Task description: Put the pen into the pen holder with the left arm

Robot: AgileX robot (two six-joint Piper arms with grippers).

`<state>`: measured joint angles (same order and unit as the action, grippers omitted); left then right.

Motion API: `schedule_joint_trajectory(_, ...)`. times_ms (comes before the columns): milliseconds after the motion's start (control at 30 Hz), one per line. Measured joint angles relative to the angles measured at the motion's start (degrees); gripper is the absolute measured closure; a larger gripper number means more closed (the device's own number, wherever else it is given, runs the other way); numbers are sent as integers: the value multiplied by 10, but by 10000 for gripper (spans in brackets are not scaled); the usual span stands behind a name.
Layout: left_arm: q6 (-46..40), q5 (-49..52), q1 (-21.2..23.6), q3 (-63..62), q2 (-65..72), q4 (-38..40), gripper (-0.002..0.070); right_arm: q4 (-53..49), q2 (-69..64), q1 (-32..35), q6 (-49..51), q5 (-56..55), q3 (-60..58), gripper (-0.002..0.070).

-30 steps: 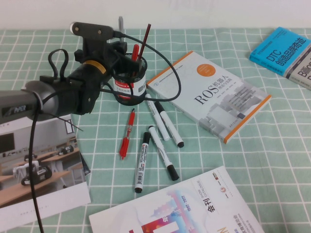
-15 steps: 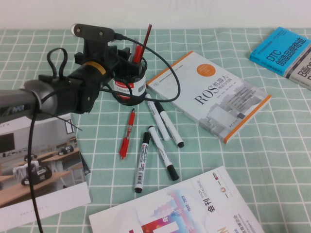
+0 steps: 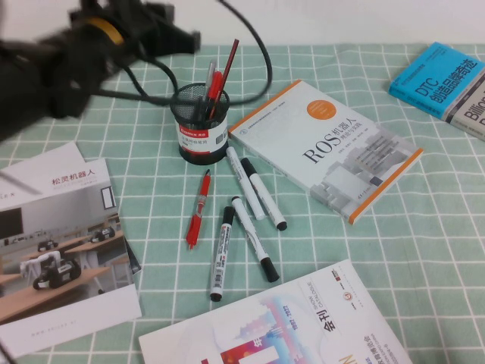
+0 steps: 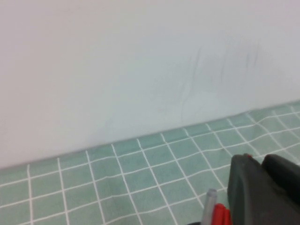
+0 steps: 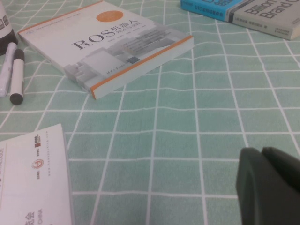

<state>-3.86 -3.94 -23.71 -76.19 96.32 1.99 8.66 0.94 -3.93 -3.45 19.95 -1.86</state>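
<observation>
Pen (image 3: 209,80): slim, grey, semi-transparent stick; we find it standing tilted inside the pen holder beside a red pen (image 3: 217,85) and a dark red stick (image 3: 226,64). In the left wrist view we see its grey tip (image 4: 210,202) poking up next to red caps.
Pen holder (image 3: 202,125): small round black wire-mesh cup, upright on the cloth; red-and-white label with a barcode on its side, print too small for us to read.
Left gripper (image 3: 163,26): raised, blurred, up and to the left of the holder, clear of the pen; we cannot tell whether its fingers are spread or pressed together.
Right gripper (image 5: 269,187): low over the green check cloth; we see only one dark edge of it in its wrist view, finger state not readable.
ROS book (image 3: 327,148): white cover, orange edge and orange circle, title "ROS" with Chinese characters; lies just right of the holder.
Blue book (image 3: 437,76): cover reads "DTC"; the grey book (image 5: 267,14) beside it reads "Billion" and "Brand".
Markers (image 3: 254,189): white barrels, black caps, lying flat in front of the holder.
Loose red pen (image 3: 198,208): flat on the cloth.
Brochure (image 3: 61,250): glossy, Chinese heading.
Tablecloth (image 3: 394,250): green, white grid.
</observation>
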Motion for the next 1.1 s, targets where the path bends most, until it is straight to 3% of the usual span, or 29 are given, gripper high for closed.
schedule_joint_trajectory(267,-6,105,0,31,-150,-2,673,0,0,0,0,0,0,698)
schedule_joint_trajectory(667,3,65,0,370,-483,-1,675,0,0,0,0,0,0,698)
schedule_joint_trajectory(1100,147,75,0,606,-696,4,675,0,0,0,0,0,0,698)
